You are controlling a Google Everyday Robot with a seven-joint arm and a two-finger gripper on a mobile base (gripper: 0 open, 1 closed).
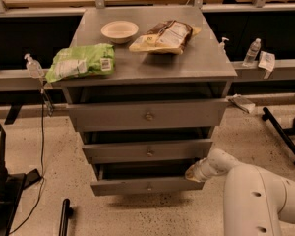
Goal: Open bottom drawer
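Note:
The grey cabinet has three drawers, all pulled partly out. The bottom drawer (148, 185) is the lowest and narrowest front, with a small round knob at its centre, and a dark gap shows above it. My white arm reaches in from the lower right. Its gripper (191, 173) sits at the right end of the bottom drawer, just above the front's top edge, tucked into the gap under the middle drawer (148, 151).
On the cabinet top (206, 65) lie a green bag (81, 62), a white bowl (119, 31) and a brown-and-yellow snack bag (167, 36). The top drawer (148, 115) juts out furthest. Bottles stand on ledges at both sides. Black stands and a cable occupy the floor at left.

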